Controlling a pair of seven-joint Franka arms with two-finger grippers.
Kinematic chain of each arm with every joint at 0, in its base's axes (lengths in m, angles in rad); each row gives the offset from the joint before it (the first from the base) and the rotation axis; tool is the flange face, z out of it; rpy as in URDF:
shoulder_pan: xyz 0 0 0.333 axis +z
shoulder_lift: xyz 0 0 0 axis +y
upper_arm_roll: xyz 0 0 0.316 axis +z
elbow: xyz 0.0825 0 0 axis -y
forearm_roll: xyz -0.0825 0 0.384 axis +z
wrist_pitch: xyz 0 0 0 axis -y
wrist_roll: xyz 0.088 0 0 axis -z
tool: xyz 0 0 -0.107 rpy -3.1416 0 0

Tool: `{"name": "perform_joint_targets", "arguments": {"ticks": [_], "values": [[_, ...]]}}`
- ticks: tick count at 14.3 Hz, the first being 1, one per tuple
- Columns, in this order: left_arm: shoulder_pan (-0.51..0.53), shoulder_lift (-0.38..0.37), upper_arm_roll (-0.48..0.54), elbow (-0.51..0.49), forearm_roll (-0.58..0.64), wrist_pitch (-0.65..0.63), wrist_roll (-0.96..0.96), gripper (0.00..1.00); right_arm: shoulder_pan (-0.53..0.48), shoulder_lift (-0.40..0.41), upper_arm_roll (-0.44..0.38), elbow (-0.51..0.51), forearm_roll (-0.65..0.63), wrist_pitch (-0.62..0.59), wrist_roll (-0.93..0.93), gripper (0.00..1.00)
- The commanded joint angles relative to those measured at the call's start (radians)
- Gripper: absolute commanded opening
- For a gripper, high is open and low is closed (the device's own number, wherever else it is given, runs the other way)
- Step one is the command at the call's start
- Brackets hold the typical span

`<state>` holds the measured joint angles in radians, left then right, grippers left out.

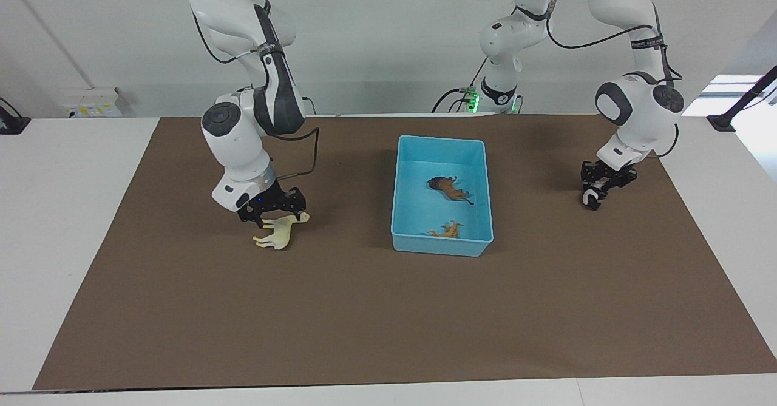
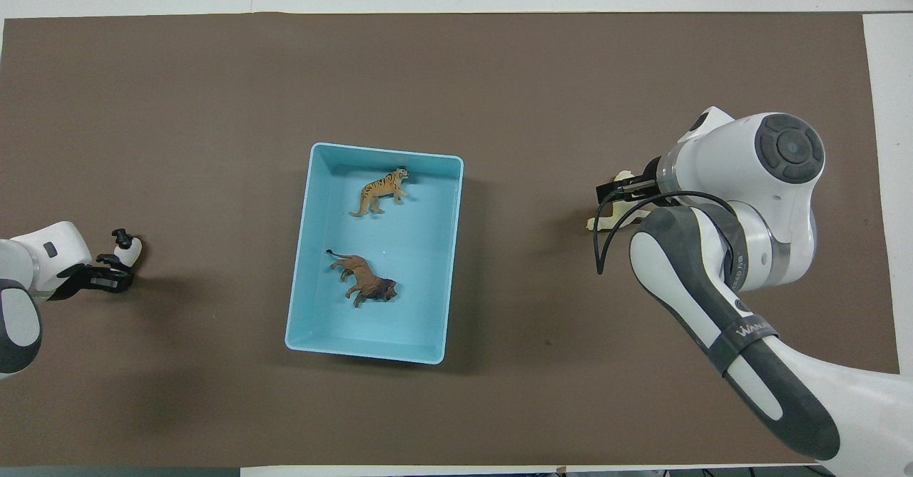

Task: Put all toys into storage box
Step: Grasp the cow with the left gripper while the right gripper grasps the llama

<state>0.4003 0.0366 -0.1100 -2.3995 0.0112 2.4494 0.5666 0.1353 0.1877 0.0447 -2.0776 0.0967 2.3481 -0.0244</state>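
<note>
two toys are left out. the right gripper [image 1: 274,210] is lowering toward the cream toy [image 1: 277,232], the left gripper [image 1: 601,182] probably clenched on the panda [image 1: 591,197]; right jaws can't be told. lifts to the storage box [image 1: 408,239] come next.

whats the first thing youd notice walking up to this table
The light blue storage box at the middle of the brown mat, with a tan-orange striped figurine and a dark brown one already lying in it. Then the two arms working at once: the right gripper is coming down over the cream long-necked figurine toward its end of the table, and the left gripper is down at the panda toward the other end.
</note>
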Motion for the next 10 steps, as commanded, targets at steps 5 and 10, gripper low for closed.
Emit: {"name": "perform_joint_targets", "arguments": {"ticks": [5,10], "values": [[-0.161,0.002,-0.010,0.293,0.009,-0.353,-0.340,0.04,-0.013,0.028,0.010,-0.071,-0.011,0.135,-0.017,1.00],[-0.505,-0.060,-0.016,0.436,-0.057,-0.586,-0.875,0.04,-0.022,0.096,0.012,-0.076,-0.011,0.226,-0.012,1.00]]}}
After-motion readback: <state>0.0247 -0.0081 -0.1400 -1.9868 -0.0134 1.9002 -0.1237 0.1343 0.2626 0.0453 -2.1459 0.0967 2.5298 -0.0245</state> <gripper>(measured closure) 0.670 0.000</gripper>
